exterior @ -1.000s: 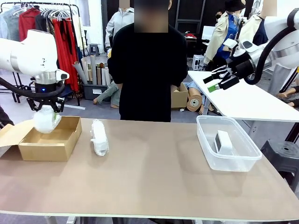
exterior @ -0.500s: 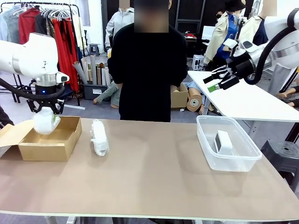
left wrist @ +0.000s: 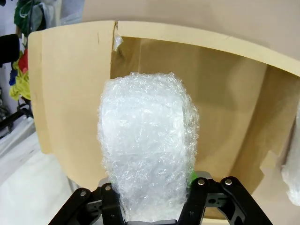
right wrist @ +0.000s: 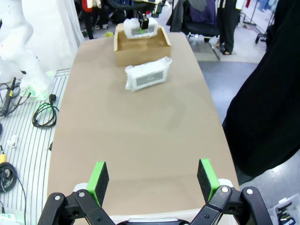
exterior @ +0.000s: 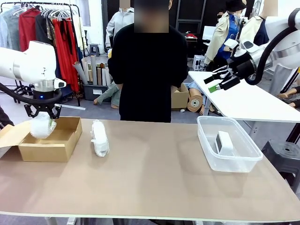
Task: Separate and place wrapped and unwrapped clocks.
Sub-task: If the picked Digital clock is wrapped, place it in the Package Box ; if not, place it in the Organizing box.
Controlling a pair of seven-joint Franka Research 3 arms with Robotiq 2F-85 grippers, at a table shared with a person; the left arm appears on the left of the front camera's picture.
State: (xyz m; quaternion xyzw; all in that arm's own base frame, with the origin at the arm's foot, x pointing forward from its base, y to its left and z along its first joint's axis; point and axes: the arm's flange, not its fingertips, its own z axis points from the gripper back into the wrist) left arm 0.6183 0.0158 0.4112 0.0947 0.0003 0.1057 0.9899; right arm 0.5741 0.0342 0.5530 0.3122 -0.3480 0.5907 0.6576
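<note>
My left gripper (exterior: 42, 114) is shut on a fat oval bubble-wrap bundle (exterior: 41, 127), a wrapped clock, and holds it just above the open brown cardboard box (exterior: 51, 145) at the table's left end. In the left wrist view the bundle (left wrist: 147, 150) hangs over the box's inside (left wrist: 225, 93). A slimmer wrapped clock (exterior: 99, 137) lies on the table right of the box, also seen as the roll (right wrist: 146, 74). The bare white clock (exterior: 224, 142) lies in the clear plastic tub (exterior: 243, 161) at the right. My right gripper (exterior: 217, 81) is open, raised high above the tub, its pads (right wrist: 99, 177) holding nothing.
A person in black stands at the table's far side, behind the middle. Another white table (exterior: 253, 101) stands behind the tub at the right. Bare tabletop (exterior: 159, 178) stretches between box and tub.
My left gripper has shifted slightly left and down with the bundle, lower over the box. The right arm has not moved.
</note>
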